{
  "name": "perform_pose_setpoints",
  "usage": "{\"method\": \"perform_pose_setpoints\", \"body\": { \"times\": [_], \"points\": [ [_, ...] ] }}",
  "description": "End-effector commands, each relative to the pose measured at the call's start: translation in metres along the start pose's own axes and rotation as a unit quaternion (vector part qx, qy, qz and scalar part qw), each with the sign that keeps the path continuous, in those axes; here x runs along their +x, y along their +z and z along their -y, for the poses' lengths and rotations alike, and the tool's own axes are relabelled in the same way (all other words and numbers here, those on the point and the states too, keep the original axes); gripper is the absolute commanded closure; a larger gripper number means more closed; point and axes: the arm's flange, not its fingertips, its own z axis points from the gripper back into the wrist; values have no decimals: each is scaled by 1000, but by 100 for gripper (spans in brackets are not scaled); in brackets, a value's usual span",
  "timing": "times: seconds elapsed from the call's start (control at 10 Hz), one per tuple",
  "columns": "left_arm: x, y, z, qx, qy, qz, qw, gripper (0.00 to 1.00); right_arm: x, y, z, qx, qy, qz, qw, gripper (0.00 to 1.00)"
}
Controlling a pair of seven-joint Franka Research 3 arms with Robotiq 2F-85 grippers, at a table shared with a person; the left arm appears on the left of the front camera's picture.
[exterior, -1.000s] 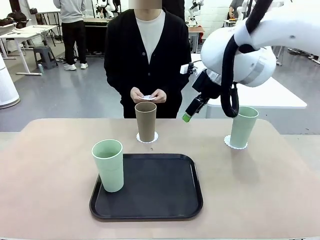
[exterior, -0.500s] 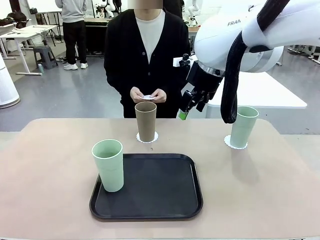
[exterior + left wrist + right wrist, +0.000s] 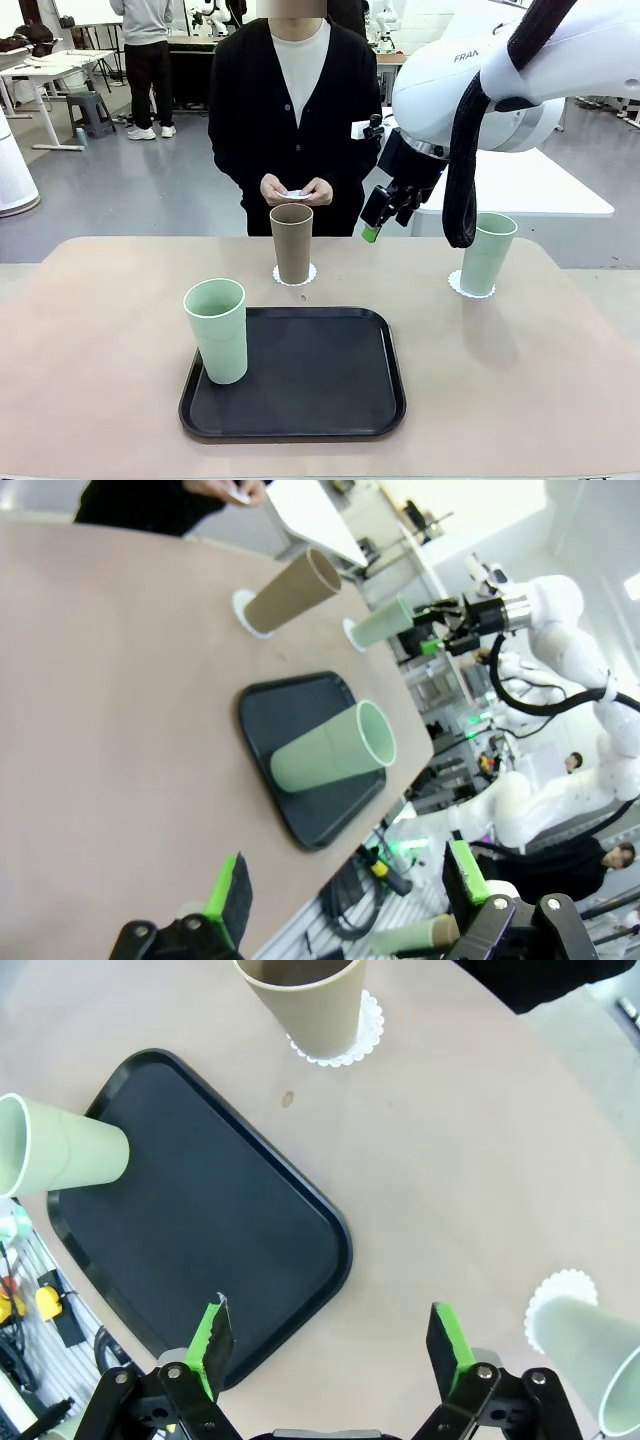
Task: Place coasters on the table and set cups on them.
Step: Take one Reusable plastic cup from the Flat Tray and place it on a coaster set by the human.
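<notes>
A brown cup (image 3: 291,243) stands on a lacy white coaster (image 3: 295,276) at the table's (image 3: 100,330) far middle. At the far right, a mint cup (image 3: 487,253) rests on a second coaster (image 3: 470,288). Another mint cup (image 3: 217,330) stands on the left part of the black tray (image 3: 300,375). The person holds a third coaster (image 3: 296,192) in both hands. My right gripper (image 3: 383,222) hangs open high above the table between the two far cups, empty (image 3: 330,1345). Off the table's edge my left gripper (image 3: 345,895) is open and empty too.
In the right wrist view the tray (image 3: 220,1230) lies below left, with bare tabletop (image 3: 440,1160) between it and the right cup's coaster (image 3: 555,1295). The person stands close behind the brown cup. White tables and other people are farther back.
My right arm has swung left and up, away from the right mint cup, then settled a little. Cups, tray and the person's hands have stayed put.
</notes>
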Motion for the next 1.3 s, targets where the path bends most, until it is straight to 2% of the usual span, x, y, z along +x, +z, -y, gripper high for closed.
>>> {"method": "perform_pose_setpoints", "body": {
  "times": [0.0, 0.4, 0.5, 0.7, 0.9, 1.0, 1.1, 1.2],
  "points": [
    [-1, 1, 0, -4, -6, 2, 1000, 0, 0, -2, 0, 8, 6, 13, 1000, 0],
    [-1, 1, 0, -4, -6, 2, 1000, 0, 0, -2, 0, 8, 6, 13, 1000, 0],
    [-1, 1, 0, -4, -6, 2, 1000, 0, 0, 0, 0, 0, 1, 0, 1000, 0],
    [-1, 1, 0, -4, -6, 2, 1000, 0, -76, 26, -32, -19, -70, -24, 997, 0],
    [-1, 1, 0, -4, -6, 2, 1000, 0, -128, 47, -29, 5, -123, 13, 992, 0],
    [-1, 1, 0, -4, -6, 2, 1000, 0, -150, 54, -15, 47, -145, 55, 987, 0],
    [-1, 1, 0, -4, -6, 2, 1000, 0, -178, 63, 4, 110, -162, 120, 973, 0],
    [-1, 1, 0, -4, -6, 2, 1000, 0, -207, 72, 34, 180, -185, 195, 946, 0]
  ]
}}
